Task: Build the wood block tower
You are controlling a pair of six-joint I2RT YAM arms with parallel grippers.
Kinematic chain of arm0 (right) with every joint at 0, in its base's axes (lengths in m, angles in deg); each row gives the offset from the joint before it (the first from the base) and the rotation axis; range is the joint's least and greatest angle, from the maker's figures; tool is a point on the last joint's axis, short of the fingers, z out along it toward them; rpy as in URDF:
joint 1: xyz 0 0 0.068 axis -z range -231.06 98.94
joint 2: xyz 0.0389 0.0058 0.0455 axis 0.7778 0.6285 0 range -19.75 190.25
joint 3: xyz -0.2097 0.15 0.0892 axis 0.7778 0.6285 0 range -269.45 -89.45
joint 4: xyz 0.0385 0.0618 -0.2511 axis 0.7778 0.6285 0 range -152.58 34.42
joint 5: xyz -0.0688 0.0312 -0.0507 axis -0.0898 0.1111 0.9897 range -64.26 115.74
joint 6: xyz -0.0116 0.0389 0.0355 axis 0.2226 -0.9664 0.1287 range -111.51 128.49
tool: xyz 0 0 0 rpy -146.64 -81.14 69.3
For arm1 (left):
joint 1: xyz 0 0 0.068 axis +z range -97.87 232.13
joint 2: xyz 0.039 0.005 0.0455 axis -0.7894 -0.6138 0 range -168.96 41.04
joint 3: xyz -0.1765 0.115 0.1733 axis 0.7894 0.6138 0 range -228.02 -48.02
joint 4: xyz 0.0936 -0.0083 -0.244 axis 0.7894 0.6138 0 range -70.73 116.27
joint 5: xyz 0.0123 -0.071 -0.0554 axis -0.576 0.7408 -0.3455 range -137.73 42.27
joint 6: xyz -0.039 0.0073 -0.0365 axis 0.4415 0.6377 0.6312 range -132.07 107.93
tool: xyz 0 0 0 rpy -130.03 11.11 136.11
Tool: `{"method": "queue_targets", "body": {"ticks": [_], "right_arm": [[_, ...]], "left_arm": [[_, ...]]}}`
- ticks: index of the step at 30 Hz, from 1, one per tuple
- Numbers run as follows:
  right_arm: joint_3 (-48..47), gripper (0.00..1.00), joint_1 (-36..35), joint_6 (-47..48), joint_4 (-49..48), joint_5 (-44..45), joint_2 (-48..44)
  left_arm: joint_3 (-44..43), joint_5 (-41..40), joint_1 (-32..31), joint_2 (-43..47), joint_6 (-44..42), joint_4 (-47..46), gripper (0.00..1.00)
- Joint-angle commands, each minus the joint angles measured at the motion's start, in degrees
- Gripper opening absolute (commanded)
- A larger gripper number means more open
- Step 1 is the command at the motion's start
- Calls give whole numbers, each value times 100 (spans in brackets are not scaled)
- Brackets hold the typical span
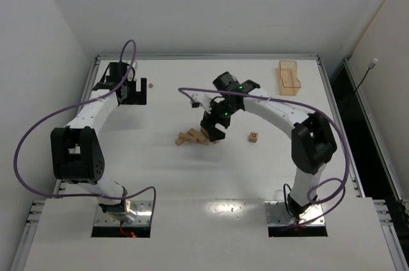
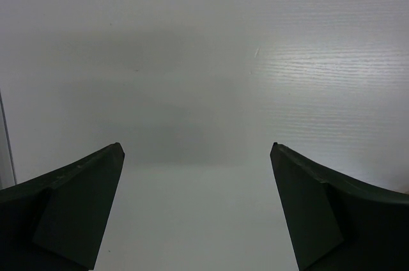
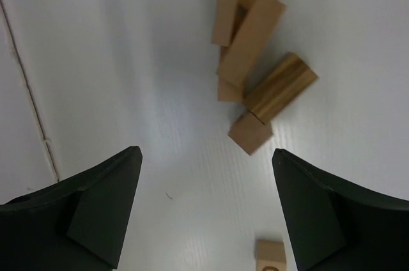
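Several light-tan wooden blocks (image 1: pixel 192 137) lie in a loose flat heap on the white table, not stacked. In the right wrist view they show as oblong bars (image 3: pixel 250 31), a darker striped block (image 3: pixel 280 87) and a small cube (image 3: pixel 250 133). A separate cube with a mark (image 1: pixel 254 137) lies apart to the right and also shows in the right wrist view (image 3: pixel 268 255). My right gripper (image 1: pixel 215 131) (image 3: pixel 204 156) is open and empty, hovering just right of the heap. My left gripper (image 1: pixel 133 95) (image 2: pixel 197 149) is open and empty at the far left, over bare table.
A pale-wood tray (image 1: pixel 289 78) stands at the back right. A tiny brown bead (image 1: pixel 151 84) lies beside the left gripper. The table's raised rim (image 1: pixel 211 57) runs along the back.
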Motion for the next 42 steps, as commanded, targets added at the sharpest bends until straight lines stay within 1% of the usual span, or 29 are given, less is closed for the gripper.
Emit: {"method": "queue_targets", "body": {"ticks": [1, 2, 5, 8, 13, 16, 18, 26, 30, 35, 39, 40, 42], "right_arm": [[78, 80, -444, 422, -176, -30, 79], [78, 79, -584, 492, -229, -29, 141], [8, 76, -691, 545, -299, 32, 404], [8, 75, -823, 545, -466, 243, 485], [-97, 68, -1060, 422, -660, 717, 905], [-98, 65, -1060, 256, -845, 946, 1038], [-150, 63, -1060, 255, -845, 946, 1187], [-466, 62, -1060, 203, -898, 946, 1556], [-467, 61, -1113, 203, -950, 946, 1618], [-572, 60, -1165, 203, -951, 1113, 1908], [-503, 53, -1166, 203, -1072, 1350, 2031], [-415, 48, -1218, 203, -1074, 1412, 2031], [-336, 41, -1219, 203, -1144, 1596, 2084]], "left_arm": [[41, 139, 77, 291, 69, -114, 99], [41, 139, 78, 291, 69, -114, 99], [41, 139, 130, 291, 69, -61, 99], [41, 139, 131, 291, 69, -61, 99], [41, 192, 235, 239, 69, -8, 99], [41, 192, 236, 239, 69, -8, 99], [41, 244, 236, 186, 69, -8, 99], [-73, 244, 236, 10, 69, -8, 99], [-73, 244, 236, -43, 69, -8, 99], [-73, 244, 236, -95, 121, -8, 99], [-126, 244, 236, -148, 122, -61, 99], [-126, 244, 236, -148, 122, -61, 99], [-126, 244, 236, -148, 122, -61, 99]]}}
